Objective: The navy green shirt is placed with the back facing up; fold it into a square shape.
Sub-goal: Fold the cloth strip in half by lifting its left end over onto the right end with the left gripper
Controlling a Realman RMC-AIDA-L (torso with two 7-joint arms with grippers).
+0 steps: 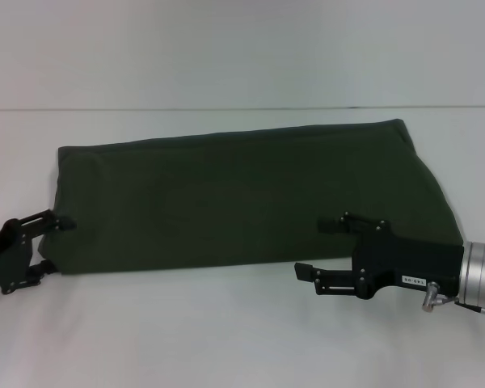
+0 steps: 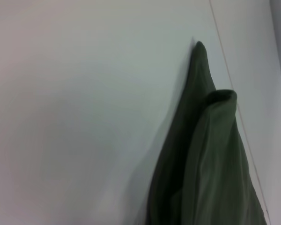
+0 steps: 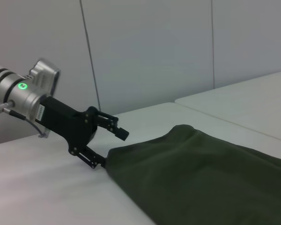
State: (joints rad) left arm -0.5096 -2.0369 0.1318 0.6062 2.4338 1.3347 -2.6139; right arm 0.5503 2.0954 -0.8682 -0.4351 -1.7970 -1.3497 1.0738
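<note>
The shirt (image 1: 242, 202) is lying across the middle of the head view as a long dark green band on the white table (image 1: 226, 331), already folded lengthwise, with its left end squared off and its right end slanting down toward the lower right of the frame. Its far edge is running from the middle left up to the upper right.

The left gripper (image 1: 55, 242) is sitting at the lower left edge of the head view, right at the shirt's near left corner. Its fingers are standing spread apart, the upper fingertip (image 1: 65, 224) touching the cloth edge and the lower one lying just beside the corner. In the right wrist view the same gripper (image 3: 113, 147) is showing in the left middle of the frame, fingers parted around the shirt's (image 3: 201, 178) corner, not pressed shut on it.

The right gripper (image 1: 317, 246) is reaching in from the lower right of the head view, its fingers spread wide; the upper finger is hovering over the shirt and the lower one is over bare table just beside the near hem.

In the left wrist view, a folded end of the shirt (image 2: 210, 159) is rising from the lower right of the frame against the table (image 2: 84, 117).
</note>
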